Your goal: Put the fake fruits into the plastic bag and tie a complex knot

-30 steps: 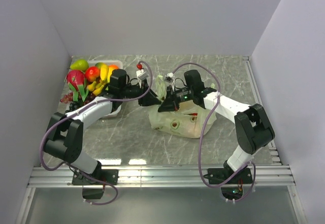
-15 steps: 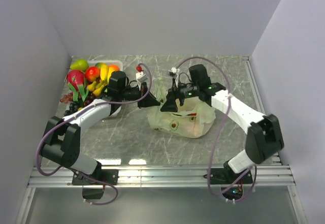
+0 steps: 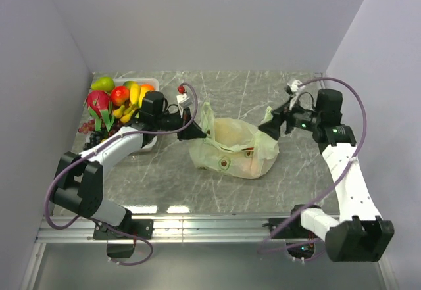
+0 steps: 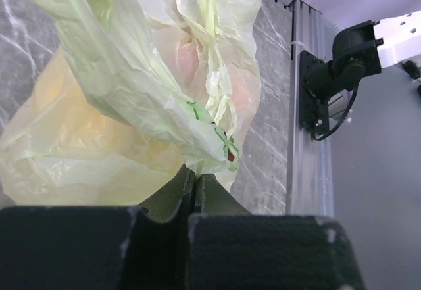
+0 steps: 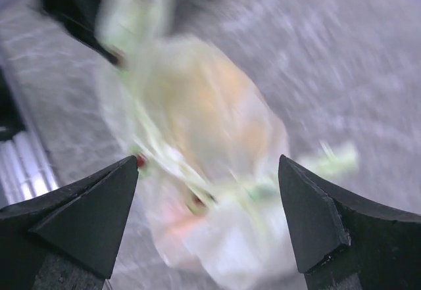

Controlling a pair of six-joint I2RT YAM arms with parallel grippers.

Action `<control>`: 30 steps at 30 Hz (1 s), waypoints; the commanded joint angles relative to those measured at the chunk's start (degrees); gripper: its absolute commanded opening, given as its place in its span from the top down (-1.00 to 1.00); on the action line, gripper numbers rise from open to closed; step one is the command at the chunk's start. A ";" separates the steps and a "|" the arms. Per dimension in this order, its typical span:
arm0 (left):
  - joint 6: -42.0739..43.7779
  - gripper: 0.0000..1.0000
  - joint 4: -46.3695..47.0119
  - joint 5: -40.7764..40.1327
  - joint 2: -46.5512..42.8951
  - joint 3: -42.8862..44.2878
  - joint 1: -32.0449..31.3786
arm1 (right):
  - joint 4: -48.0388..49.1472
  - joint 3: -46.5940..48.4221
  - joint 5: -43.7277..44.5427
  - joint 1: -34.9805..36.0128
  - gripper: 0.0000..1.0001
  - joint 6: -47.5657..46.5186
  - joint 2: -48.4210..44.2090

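Observation:
The pale-green plastic bag (image 3: 231, 146) lies in the middle of the table with its mouth open. Orange and red shapes show through its skin. My left gripper (image 3: 193, 129) is shut on the bag's left handle (image 3: 205, 114); in the left wrist view the jaws (image 4: 195, 173) pinch the thin film (image 4: 151, 99). My right gripper (image 3: 268, 128) hangs open just right of the bag, beside the loose right handle (image 3: 268, 115). In its blurred wrist view the bag (image 5: 210, 139) lies beyond the wide-apart fingers (image 5: 207, 165). More fake fruits (image 3: 118, 102) sit at the back left. No knot is in view.
A clear tray (image 3: 152, 81) at the back left holds the fruits, with a pink dragonfruit (image 3: 99, 102) and dark grapes (image 3: 92, 129) at its near side. Walls close in the left, back and right. A metal rail (image 3: 210, 224) runs along the near edge.
My right gripper opened, let go of the bag and swung away to the right. My left gripper closed on the left handle and stayed put.

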 commanded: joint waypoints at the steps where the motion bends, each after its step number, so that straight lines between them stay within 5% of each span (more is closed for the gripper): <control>1: 3.43 0.99 -1.01 0.28 0.37 3.46 -0.40 | -7.84 -3.44 -1.73 -6.98 -0.87 -7.66 2.76; 5: 4.23 0.99 -2.33 -0.33 1.16 4.69 -0.75 | -9.96 -4.32 -4.72 -9.02 -0.86 -10.06 7.77; 12: 8.09 0.99 -4.27 -1.39 1.60 6.36 -2.33 | 4.26 -7.14 -6.30 -8.76 -0.75 -0.40 14.54; 15: 10.28 0.99 -6.28 -1.91 1.69 7.32 -2.77 | 7.52 -6.88 -8.58 -8.41 -0.03 1.89 15.96; 16: 11.60 0.99 -7.16 -1.66 1.77 8.02 -2.94 | 7.88 -6.61 -9.47 -7.97 0.45 1.98 16.48; 19: 18.42 0.99 -10.49 -0.69 3.00 11.00 -4.35 | 8.84 -5.38 -9.83 -4.82 0.98 2.77 16.84; 30: 45.78 0.99 -32.47 -0.33 12.05 25.78 -14.01 | 6.92 0.86 -10.53 7.93 1.00 0.76 19.12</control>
